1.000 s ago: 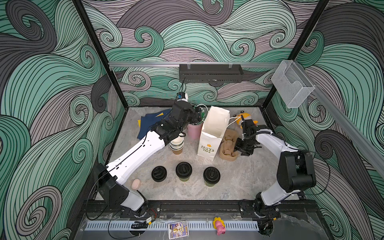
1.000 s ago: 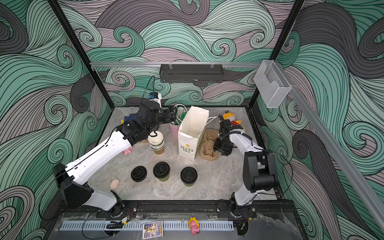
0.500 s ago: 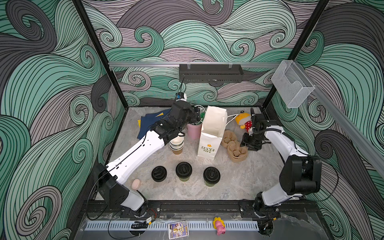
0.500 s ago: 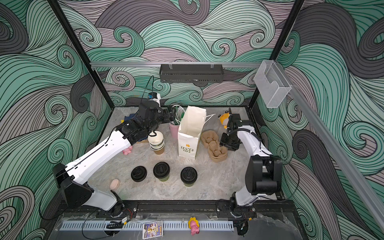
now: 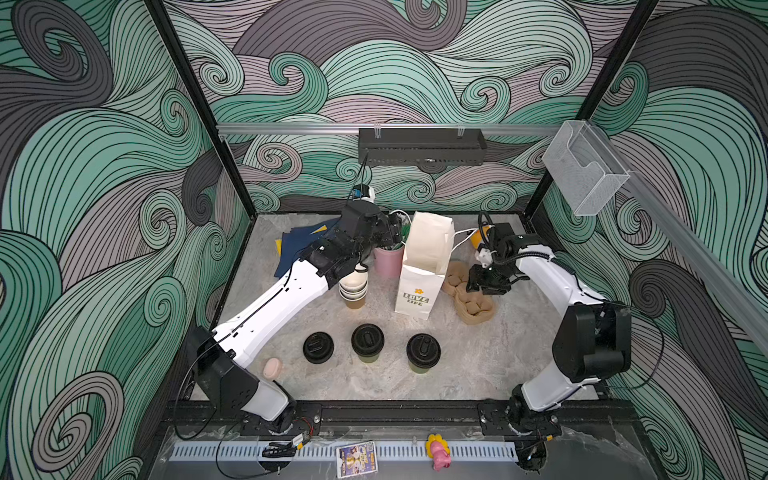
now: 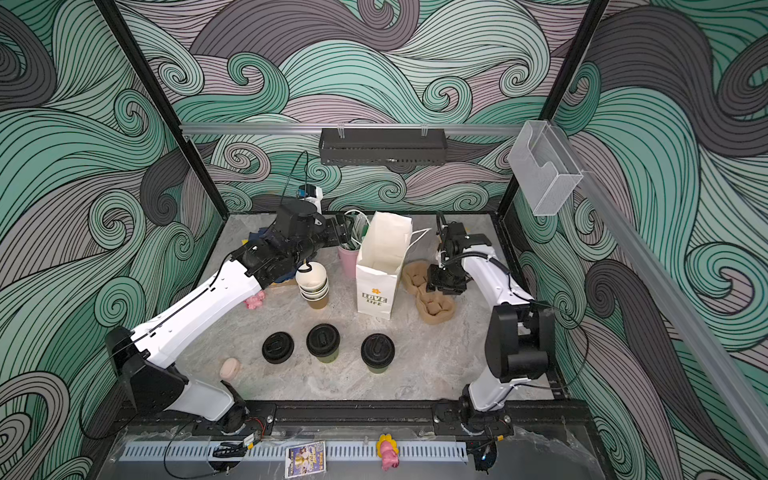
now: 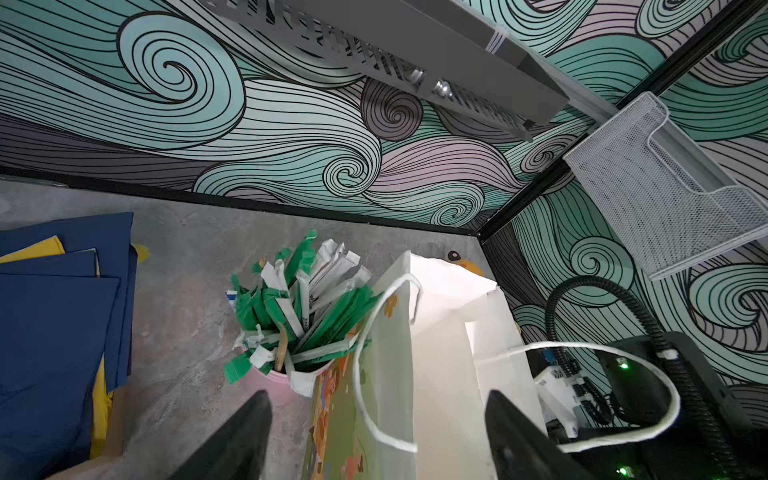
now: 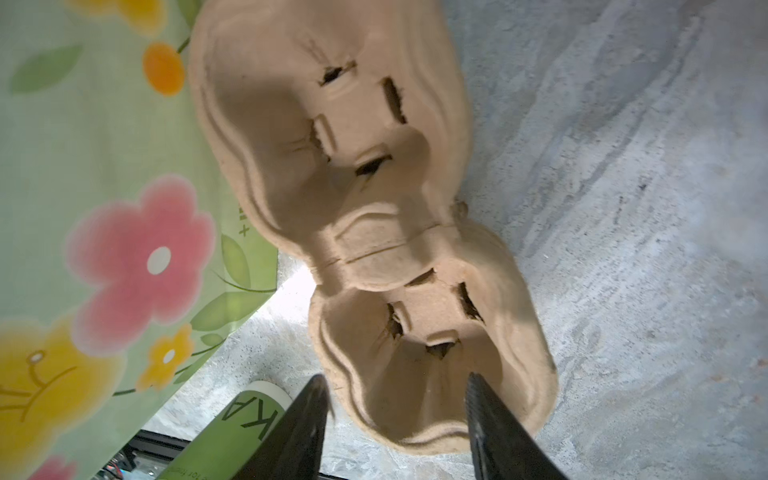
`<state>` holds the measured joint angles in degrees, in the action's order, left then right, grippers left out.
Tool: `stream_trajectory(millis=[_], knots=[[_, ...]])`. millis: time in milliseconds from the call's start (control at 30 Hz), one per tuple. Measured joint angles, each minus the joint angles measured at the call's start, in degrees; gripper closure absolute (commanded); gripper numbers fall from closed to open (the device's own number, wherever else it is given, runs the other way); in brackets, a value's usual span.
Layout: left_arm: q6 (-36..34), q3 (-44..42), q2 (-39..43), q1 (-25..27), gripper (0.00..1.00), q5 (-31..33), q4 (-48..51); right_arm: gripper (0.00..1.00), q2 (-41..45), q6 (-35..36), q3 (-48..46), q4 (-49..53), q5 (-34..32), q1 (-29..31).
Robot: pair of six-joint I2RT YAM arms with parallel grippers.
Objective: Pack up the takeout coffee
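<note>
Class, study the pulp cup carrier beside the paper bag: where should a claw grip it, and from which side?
Likely the rim wall of an end well of the carrier, from above: it lies flat, wells up, and the bag crowds one long side.

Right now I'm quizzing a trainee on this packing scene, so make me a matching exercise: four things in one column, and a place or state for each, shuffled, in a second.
Things
1. paper bag
2. pulp cup carrier
3. pink cup
4. lidded green cups

States
A. holds green-white wrapped straws
B. standing in a front row, outside the bag
C. upright, mouth open
D. lying flat, both wells empty

Pairs: 1-C, 2-D, 3-A, 4-B
</note>
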<state>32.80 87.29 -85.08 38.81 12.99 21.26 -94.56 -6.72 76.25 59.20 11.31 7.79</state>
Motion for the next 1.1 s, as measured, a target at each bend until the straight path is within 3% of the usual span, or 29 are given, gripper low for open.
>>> stream_trajectory(millis=[600, 933, 1100], knots=[[0.52, -1.20, 0.22, -0.22, 0.19, -1.29, 0.24, 0.44, -5.31, 8.28, 0.00, -8.02, -5.18, 3.28], [0.94, -1.22, 0.22, -0.24, 0.19, -1.29, 0.20, 0.48, -6.95, 9.55, 0.02, -8.90, -7.08, 4.52], [1.22, -1.22, 0.22, -0.24, 0.19, -1.29, 0.20, 0.54, -6.99, 9.55, 0.02, -8.92, -8.85, 4.85]])
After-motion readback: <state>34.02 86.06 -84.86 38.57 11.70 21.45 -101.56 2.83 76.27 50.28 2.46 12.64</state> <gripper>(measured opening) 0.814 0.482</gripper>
